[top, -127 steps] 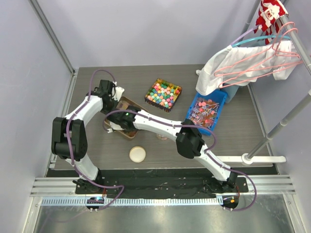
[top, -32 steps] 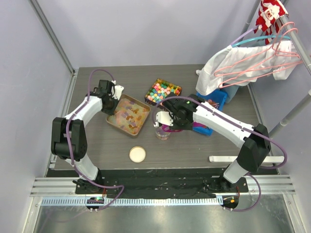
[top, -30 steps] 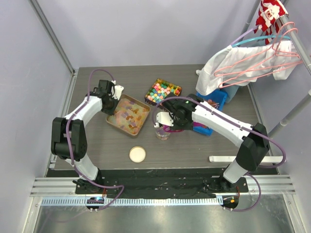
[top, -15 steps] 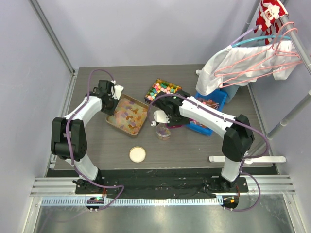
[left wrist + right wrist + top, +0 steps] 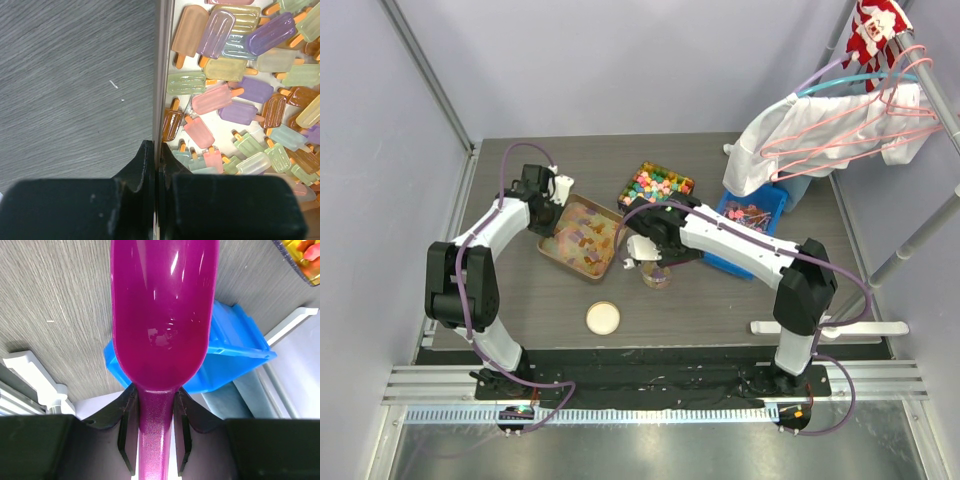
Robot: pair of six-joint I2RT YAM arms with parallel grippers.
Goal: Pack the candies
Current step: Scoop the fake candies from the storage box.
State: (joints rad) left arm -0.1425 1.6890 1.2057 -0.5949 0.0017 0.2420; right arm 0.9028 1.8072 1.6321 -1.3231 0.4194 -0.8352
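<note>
The candies [image 5: 235, 75] are small popsicle-shaped pieces in pink, purple, green, orange and pale tones. They fill a tan metal tray [image 5: 546, 245] left of the table's centre. My left gripper [image 5: 551, 210] is shut on the tray's left rim [image 5: 162, 75], fingers either side of the wall [image 5: 159, 155]. My right gripper [image 5: 640, 250] is shut on the handle of a magenta scoop [image 5: 165, 315], whose bowl looks empty. It hangs beside a small clear jar [image 5: 657, 275].
A dark box of multi-coloured candies [image 5: 657, 190] sits behind the jar. A blue bin [image 5: 745, 225] stands to its right and shows in the right wrist view [image 5: 235, 350]. A round lid [image 5: 603, 318] lies near the front. A clothes rack [image 5: 840, 130] stands at the right.
My right arm has swung right, carrying the scoop from over the tray toward the jar. The left gripper has stayed on the tray's rim.
</note>
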